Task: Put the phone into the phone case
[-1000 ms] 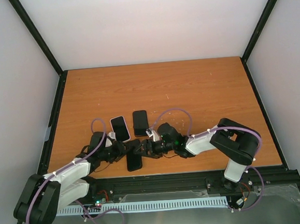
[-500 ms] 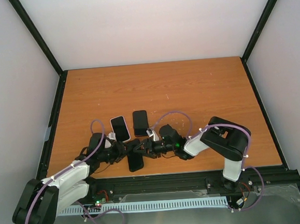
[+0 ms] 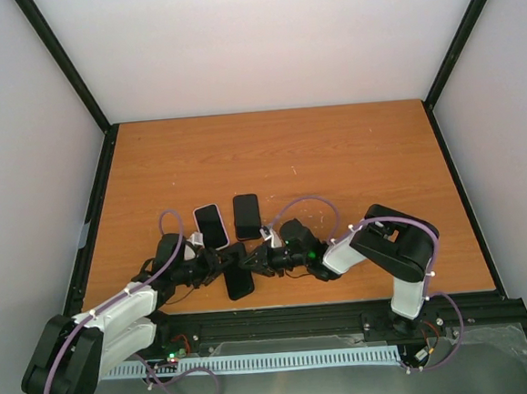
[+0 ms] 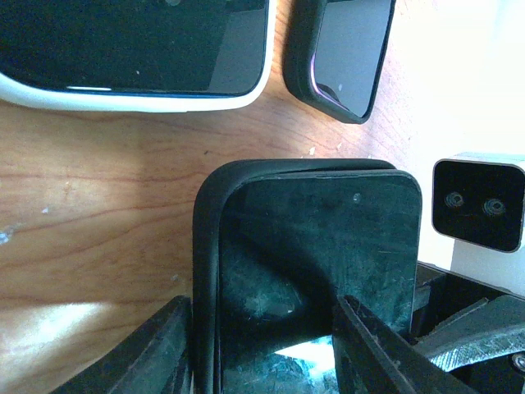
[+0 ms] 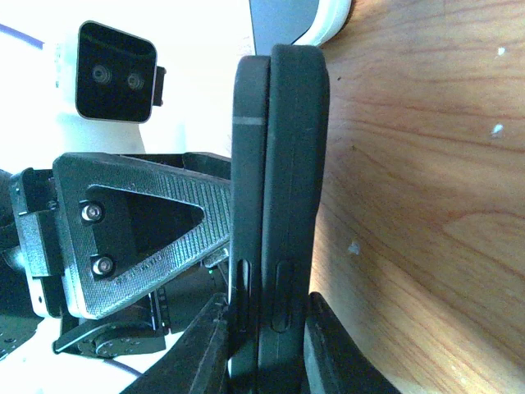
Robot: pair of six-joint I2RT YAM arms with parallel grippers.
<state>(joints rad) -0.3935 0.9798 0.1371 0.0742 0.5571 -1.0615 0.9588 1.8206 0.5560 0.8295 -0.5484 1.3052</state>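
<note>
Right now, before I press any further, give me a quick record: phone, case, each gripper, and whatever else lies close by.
phone: lying in the phone case, not fully seated; one long edge stands proud of the rim in the right wrist view
left gripper: part open astride the phone case at its near end, one finger over the screen
right gripper: pinching phone and phone case together across their thickness
nearby: white phone and dark cased phone, flat on the table, apart from the work
</note>
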